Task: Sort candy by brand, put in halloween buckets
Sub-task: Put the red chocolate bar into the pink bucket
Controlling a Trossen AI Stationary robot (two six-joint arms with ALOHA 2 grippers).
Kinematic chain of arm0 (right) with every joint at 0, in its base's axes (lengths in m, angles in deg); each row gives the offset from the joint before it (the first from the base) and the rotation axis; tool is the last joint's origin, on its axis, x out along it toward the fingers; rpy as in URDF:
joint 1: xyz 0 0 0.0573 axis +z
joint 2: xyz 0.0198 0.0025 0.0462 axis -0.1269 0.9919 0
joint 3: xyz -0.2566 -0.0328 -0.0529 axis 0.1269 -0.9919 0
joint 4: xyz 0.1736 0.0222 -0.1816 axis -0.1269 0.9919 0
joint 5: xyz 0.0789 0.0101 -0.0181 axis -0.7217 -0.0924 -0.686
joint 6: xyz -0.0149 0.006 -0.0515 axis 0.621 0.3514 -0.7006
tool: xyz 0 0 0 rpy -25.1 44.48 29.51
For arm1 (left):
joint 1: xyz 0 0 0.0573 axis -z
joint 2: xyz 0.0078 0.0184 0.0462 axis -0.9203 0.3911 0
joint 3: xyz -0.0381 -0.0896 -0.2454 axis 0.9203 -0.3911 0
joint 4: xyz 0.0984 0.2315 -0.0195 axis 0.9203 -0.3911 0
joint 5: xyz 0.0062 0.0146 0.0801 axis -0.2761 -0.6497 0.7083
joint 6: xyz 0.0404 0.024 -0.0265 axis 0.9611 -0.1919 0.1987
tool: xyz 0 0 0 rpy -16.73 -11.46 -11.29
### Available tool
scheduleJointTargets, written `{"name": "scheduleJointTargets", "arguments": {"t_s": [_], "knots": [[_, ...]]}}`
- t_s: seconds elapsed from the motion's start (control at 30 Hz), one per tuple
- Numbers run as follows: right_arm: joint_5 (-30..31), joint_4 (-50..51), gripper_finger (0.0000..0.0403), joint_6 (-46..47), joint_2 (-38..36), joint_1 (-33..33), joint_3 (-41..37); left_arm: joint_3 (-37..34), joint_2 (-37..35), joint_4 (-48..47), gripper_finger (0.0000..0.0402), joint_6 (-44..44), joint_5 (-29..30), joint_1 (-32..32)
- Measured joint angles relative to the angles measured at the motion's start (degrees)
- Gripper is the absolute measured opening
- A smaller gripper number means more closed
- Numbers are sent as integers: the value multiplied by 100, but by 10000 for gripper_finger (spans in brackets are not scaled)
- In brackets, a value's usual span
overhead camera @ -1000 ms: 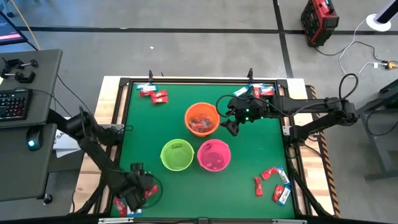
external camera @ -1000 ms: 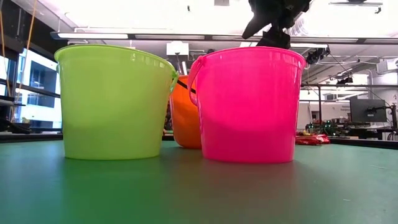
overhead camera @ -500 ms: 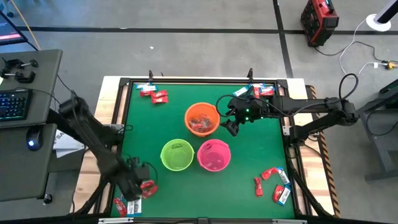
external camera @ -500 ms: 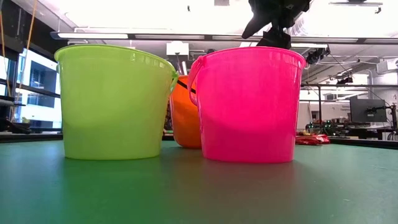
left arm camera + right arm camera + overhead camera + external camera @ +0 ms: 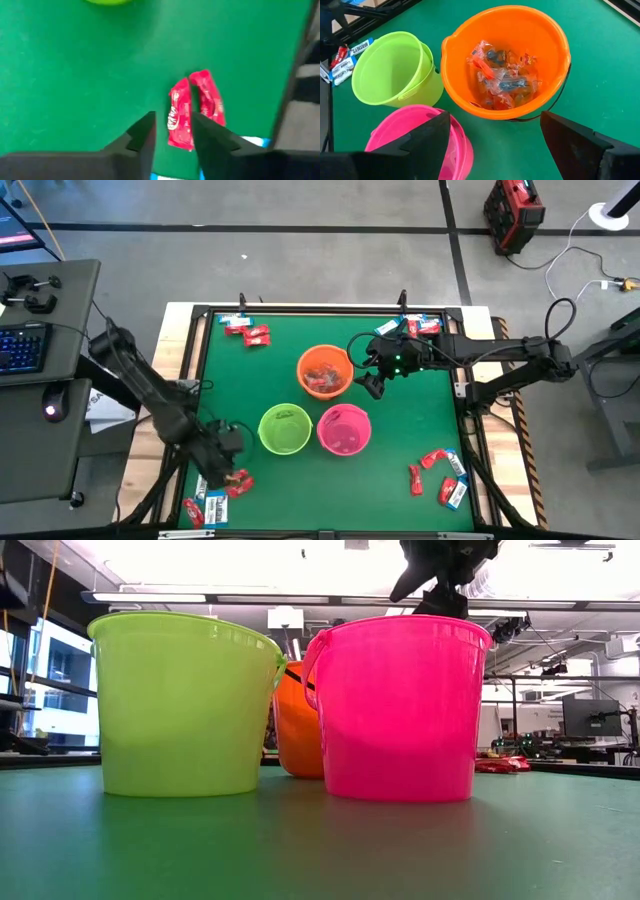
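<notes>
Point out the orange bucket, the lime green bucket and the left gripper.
orange bucket (image 5: 555,75): right wrist view, on its outer wall.
lime green bucket (image 5: 180,710): low view, middle of its side wall.
left gripper (image 5: 172,135): left wrist view, midway between its fingertips.

We see three buckets (image 5: 400,710) of smooth, glossy, slightly translucent plastic. The counter (image 5: 400,430) wears a matt green cover edged in pale wood. Candy (image 5: 181,119) wrappers look shiny and crinkled; those in the orange bucket (image 5: 550,45) are clear film.
</notes>
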Motion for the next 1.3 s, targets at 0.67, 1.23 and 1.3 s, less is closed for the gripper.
{"name": "scheduleJointTargets", "arguments": {"t_s": [0.67,1.23,1.3], "knots": [[-4,114,303,2,2,0,0,16,2041,904,214,199,-418,2],[-559,207,303,-83,-719,32,-4,688,-904,213,28,689,580,-1058],[-427,201,303,31,-945,72,-4,927,-1023,579,20,1295,1024,-1487]]}}
